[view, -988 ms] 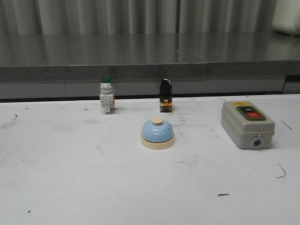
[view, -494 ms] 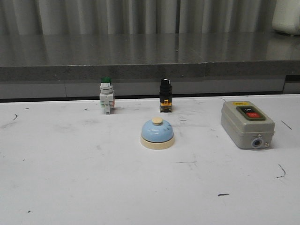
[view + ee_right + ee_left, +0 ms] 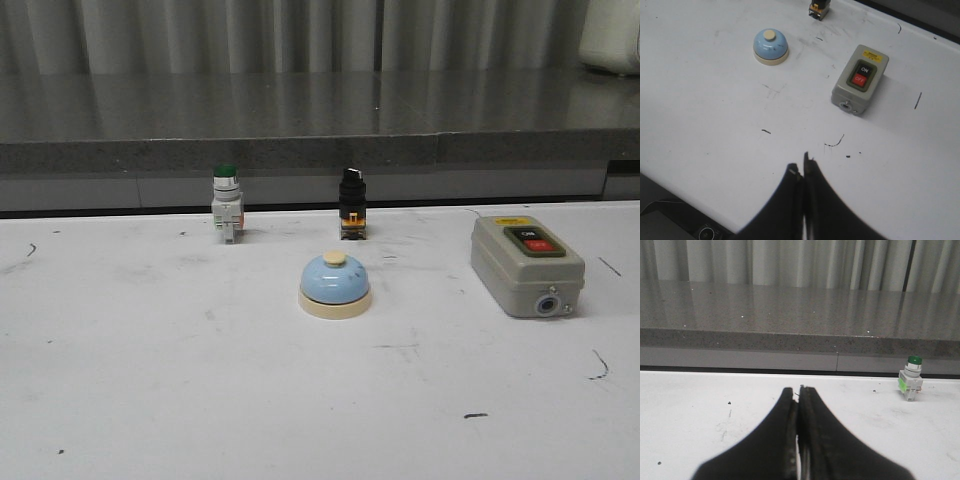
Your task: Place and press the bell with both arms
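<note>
The light-blue dome bell (image 3: 335, 285) with a cream base and cream button stands upright near the middle of the white table. It also shows in the right wrist view (image 3: 770, 46), far from the fingers. My left gripper (image 3: 798, 391) is shut and empty, low over bare table, and the bell is out of its view. My right gripper (image 3: 802, 166) is shut and empty above the table's near edge. Neither arm shows in the front view.
A green-capped pushbutton switch (image 3: 227, 203) and a black selector switch (image 3: 352, 203) stand behind the bell. A grey box with red and black buttons (image 3: 526, 265) lies to the right. A grey stone ledge (image 3: 300, 150) runs along the back.
</note>
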You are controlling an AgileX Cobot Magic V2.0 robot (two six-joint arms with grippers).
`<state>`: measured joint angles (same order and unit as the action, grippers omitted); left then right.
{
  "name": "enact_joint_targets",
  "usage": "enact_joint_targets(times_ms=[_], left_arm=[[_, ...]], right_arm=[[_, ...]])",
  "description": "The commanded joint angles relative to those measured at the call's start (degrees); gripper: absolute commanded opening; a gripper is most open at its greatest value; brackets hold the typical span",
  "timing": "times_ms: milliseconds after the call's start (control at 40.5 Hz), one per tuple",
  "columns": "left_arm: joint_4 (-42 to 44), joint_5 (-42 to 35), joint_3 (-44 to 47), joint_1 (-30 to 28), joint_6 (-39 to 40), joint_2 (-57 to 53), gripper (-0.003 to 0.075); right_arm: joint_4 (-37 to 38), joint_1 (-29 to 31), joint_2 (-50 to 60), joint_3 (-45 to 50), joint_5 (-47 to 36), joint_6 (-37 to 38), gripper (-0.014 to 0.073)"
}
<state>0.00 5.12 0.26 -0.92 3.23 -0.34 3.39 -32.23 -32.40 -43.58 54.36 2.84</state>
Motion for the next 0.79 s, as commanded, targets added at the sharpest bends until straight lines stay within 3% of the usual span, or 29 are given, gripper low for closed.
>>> enact_joint_targets(times_ms=[0,766], left_arm=[[0.0,-5.1,1.3,0.4,0.1,-1.0,-0.002],[-0.4,-5.1,1.3,1.9,0.1,-1.0,-0.002]], right_arm=[[0.8,0.1,-0.1,-1.4,-3.6,-0.1,-0.0069],[0.8,0.1,-0.1,-1.4,-3.6,-0.1,-0.0069]])
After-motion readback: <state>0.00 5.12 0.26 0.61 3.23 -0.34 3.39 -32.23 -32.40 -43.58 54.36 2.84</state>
